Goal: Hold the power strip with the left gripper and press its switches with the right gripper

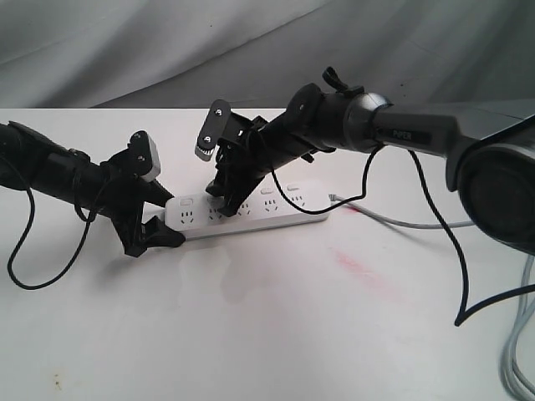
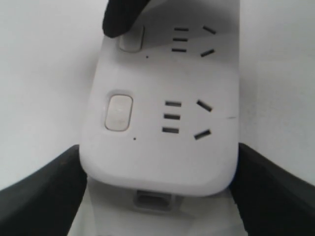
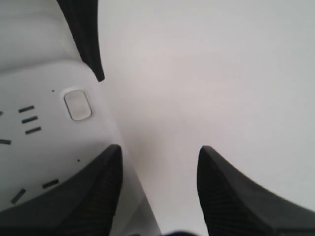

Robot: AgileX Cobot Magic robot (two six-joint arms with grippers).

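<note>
The white power strip (image 1: 276, 215) lies flat on the white table, its grey cord (image 1: 393, 220) trailing right. My left gripper (image 1: 170, 219) is shut on the strip's left end; in the left wrist view both black fingers (image 2: 49, 191) press against the sides of the power strip (image 2: 157, 162). My right gripper (image 1: 224, 199) comes down from the right with its jaws open and nothing between them. One of its fingertips (image 2: 123, 17) rests on the second of the switches (image 2: 132, 42). The end switch (image 2: 118, 112) is uncovered. In the right wrist view, one finger (image 3: 88, 196) lies over the strip (image 3: 44, 147).
A faint red smear (image 1: 359, 267) marks the table (image 1: 276, 334) right of the strip. Black cables loop off both arms, one at the left (image 1: 25, 251) and one at the right (image 1: 451, 251). Grey cloth (image 1: 125, 50) hangs behind the table.
</note>
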